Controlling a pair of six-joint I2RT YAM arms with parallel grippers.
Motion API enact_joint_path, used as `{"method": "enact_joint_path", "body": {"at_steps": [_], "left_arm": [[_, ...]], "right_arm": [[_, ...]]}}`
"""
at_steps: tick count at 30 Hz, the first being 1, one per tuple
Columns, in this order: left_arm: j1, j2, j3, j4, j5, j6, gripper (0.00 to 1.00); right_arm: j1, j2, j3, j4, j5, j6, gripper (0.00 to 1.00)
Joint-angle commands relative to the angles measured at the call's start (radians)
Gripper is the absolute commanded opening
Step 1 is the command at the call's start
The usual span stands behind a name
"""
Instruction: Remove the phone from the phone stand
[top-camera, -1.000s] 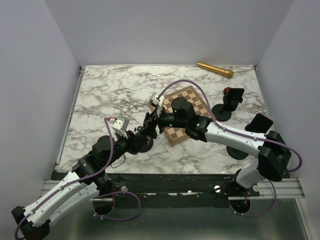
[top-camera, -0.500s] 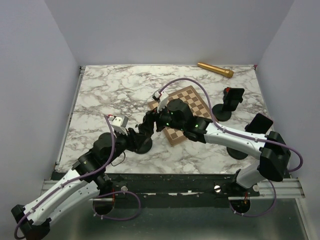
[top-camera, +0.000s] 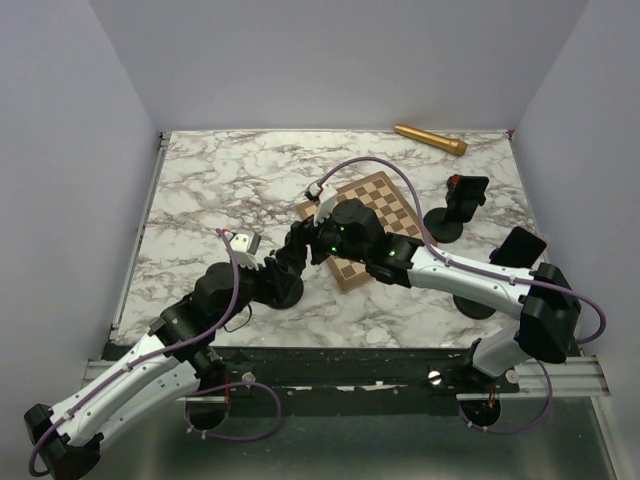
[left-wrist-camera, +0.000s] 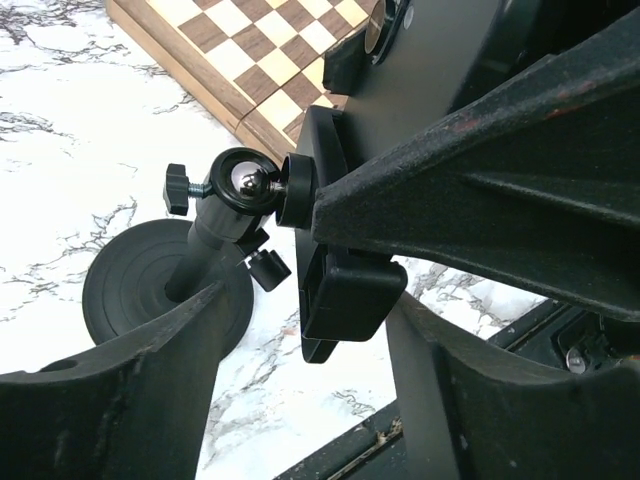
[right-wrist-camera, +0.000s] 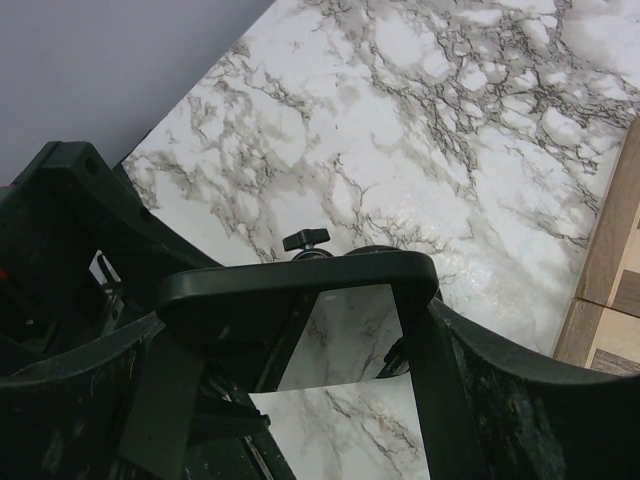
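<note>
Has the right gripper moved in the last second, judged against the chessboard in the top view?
No. The right gripper has stayed in about the same place, off the chessboard and near the phone stand.

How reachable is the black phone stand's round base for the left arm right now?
Probably yes: the left gripper is open, its fingers flanking the black phone stand above its round base, with nothing blocking.

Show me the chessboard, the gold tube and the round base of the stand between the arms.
chessboard (top-camera: 385, 197): top external view, bare checkered squares.
gold tube (top-camera: 430, 139): top external view, mid-length.
stand base (left-wrist-camera: 125, 290): left wrist view, disc's top face.
</note>
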Motion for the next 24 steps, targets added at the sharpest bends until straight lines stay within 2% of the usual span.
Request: {"method": "enact_joint_path", "body": {"at_steps": [1,5,10,15,18,20,22,23,24], "left_arm": [[0.006,-0.017,0.040,-0.021,-0.047,0.010,0.79],[0.006,-0.032,0.050,-0.018,-0.054,0.015,0.80],[0.005,-0.008,0.053,0.007,-0.032,0.022,0.61],[0.006,0.017,0.049,0.029,-0.017,0.018,0.58],[0.006,0.024,0.051,0.035,-0.017,0.020,0.51],[0.006,0.025,0.054,0.035,-0.021,0.025,0.42],[0.005,0.027,0.058,0.036,-0.024,0.038,0.27],[0.006,0.029,0.063,0.032,-0.025,0.040,0.18],[0.006,0.034,0.064,0.022,-0.033,0.038,0.02]], "right_arm": [[0.021,0.019,0.033,-0.031,-0.029,0.053,0.01],[0.021,0.022,0.030,-0.031,-0.036,0.052,0.01],[0.021,0.026,0.041,-0.031,-0.029,0.050,0.01],[0.022,0.025,0.049,-0.062,-0.025,0.051,0.01],[0.025,0.028,0.054,-0.068,-0.015,0.042,0.01],[0.030,0.032,0.057,-0.076,-0.002,0.031,0.01],[0.036,0.039,0.058,-0.081,0.019,0.017,0.01],[0.038,0.041,0.058,-0.083,0.036,0.009,0.01],[0.043,0.044,0.058,-0.088,0.056,-0.004,0.01]]}}
